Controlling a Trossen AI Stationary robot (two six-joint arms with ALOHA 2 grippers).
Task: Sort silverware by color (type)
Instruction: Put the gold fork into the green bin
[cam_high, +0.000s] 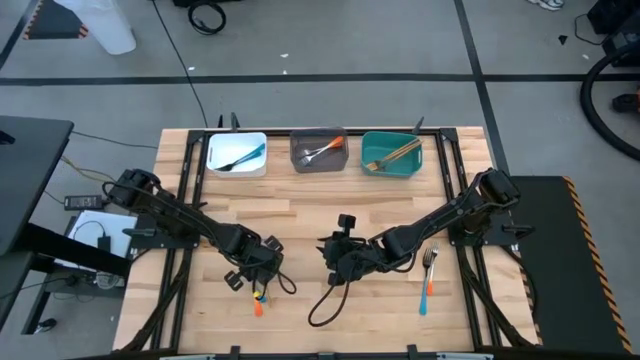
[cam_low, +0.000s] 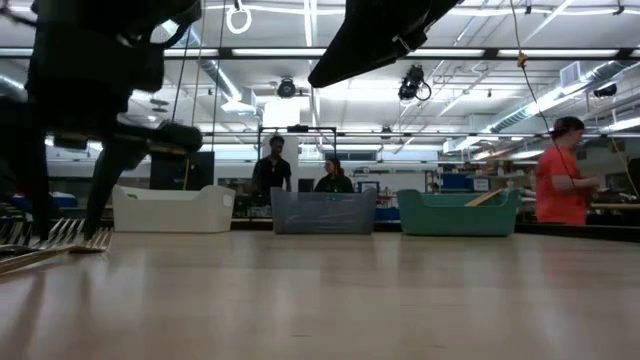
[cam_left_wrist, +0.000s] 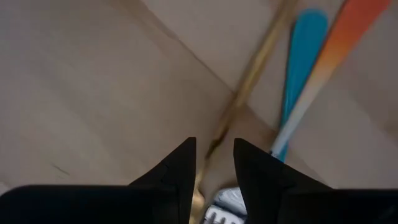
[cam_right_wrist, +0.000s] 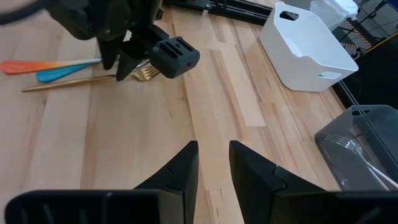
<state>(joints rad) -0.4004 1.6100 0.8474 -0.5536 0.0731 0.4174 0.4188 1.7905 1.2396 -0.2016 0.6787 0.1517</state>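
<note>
though blurred, left tool (cam_left_wrist: 212, 163) straddles a gold fork (cam_left_wrist: 249, 87).

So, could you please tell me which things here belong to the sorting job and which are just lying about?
Job:
- gold fork, blue-handled utensil and orange-handled utensil at left gripper
- fork near right gripper
- white bin, grey bin, teal bin

Lying about:
- cables on floor

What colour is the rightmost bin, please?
Teal, clearest in the high view.
</note>
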